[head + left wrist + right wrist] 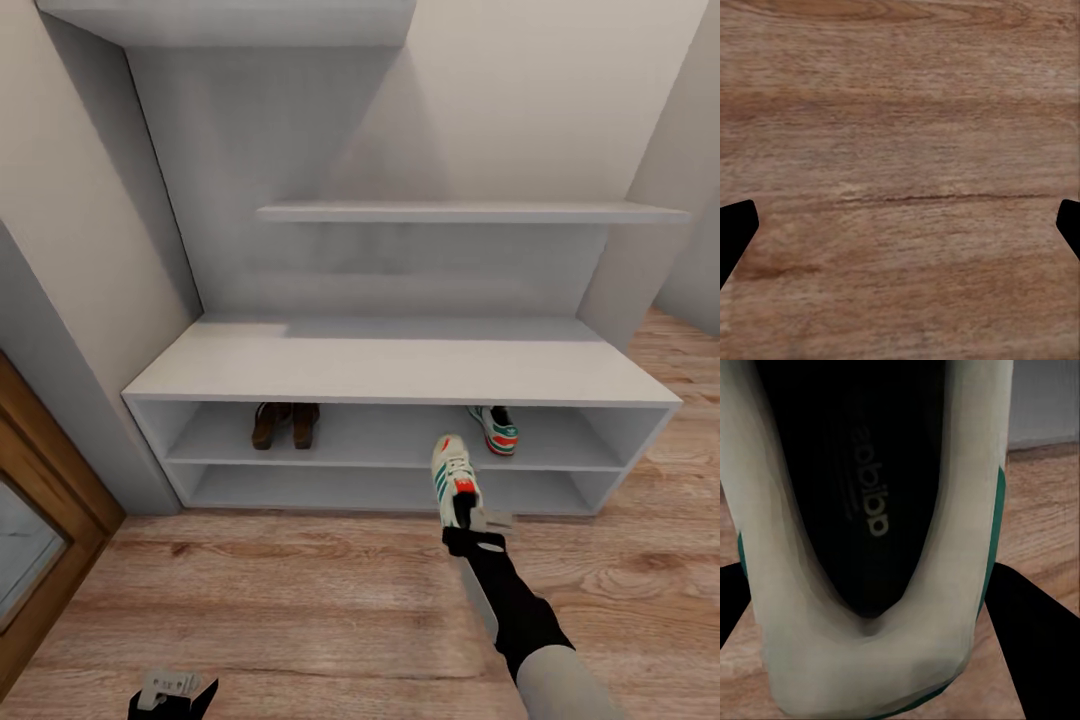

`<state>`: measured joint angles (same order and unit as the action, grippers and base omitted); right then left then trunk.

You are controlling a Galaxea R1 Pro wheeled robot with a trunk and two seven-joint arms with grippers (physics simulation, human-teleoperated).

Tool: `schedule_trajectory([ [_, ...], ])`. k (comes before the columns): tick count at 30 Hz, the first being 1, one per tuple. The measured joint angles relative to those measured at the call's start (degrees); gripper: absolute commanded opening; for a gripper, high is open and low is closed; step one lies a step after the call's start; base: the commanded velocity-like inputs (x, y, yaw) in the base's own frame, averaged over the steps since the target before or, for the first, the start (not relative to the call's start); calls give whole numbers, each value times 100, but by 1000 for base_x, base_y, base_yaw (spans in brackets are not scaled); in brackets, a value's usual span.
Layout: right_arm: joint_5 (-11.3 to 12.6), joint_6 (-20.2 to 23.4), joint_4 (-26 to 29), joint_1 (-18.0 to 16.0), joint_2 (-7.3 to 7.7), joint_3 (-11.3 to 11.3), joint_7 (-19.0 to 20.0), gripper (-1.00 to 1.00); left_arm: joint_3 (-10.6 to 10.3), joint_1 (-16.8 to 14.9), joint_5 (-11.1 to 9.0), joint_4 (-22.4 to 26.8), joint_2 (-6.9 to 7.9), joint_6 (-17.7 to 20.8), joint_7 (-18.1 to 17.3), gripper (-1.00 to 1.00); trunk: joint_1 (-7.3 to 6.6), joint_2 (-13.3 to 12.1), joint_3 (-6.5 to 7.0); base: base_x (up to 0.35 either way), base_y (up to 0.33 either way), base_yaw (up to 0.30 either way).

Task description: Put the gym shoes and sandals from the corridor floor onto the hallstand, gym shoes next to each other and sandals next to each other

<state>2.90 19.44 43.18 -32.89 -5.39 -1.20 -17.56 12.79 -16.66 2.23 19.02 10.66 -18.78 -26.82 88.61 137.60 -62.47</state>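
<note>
Right gripper [463, 520] is clamping the heel end of one gym shoe [452, 474], holding it off the corridor floor [300, 590] just in front of the hallstand [400, 362], toe pointing toward the shelves. In the right wrist view the same gym shoe [870, 547] is sitting between the two dark fingers [1035, 630], its dark insole facing the camera and green trim showing along its edges.

Inside the hallstand, the upper open tier is holding the two sandals [285, 424] side by side toward its left end, touching or nearly so, and the second gym shoe [494, 428] toward its right end, well apart from the sandals. The lower tier is showing no shoes. The held shoe is hanging at about the height of the tiers' front edge, slightly left of the shelved gym shoe.

Left gripper [172, 690] is hovering low over bare floor planks [900, 150], its fingers [735, 232] spread wide and gripping nothing. A white wall shelf [470, 212] is projecting above the bench top, and a brown wooden door frame [50, 470] is standing at the left.
</note>
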Motion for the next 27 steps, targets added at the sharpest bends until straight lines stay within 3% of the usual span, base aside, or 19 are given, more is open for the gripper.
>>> schedule_trajectory([
  [8, 41, 101, 62, -100, -11, 6, -562, -100, -152, 0, -1, 2, -6, 0, 0, 100, 0, 0, -1, 0, 0, 0],
  [21, 29, 110, 97, -102, -10, 4, -603, -100, -164, 1, -9, 10, -15, 0, 0, 100, 0, 0, -1, 1, 0, 0],
  [27, 29, 110, 100, -102, -8, 3, -605, -100, -167, 0, -9, 10, -30, 0, 0, 100, -3, 0, -1, 234, 0, 0],
])
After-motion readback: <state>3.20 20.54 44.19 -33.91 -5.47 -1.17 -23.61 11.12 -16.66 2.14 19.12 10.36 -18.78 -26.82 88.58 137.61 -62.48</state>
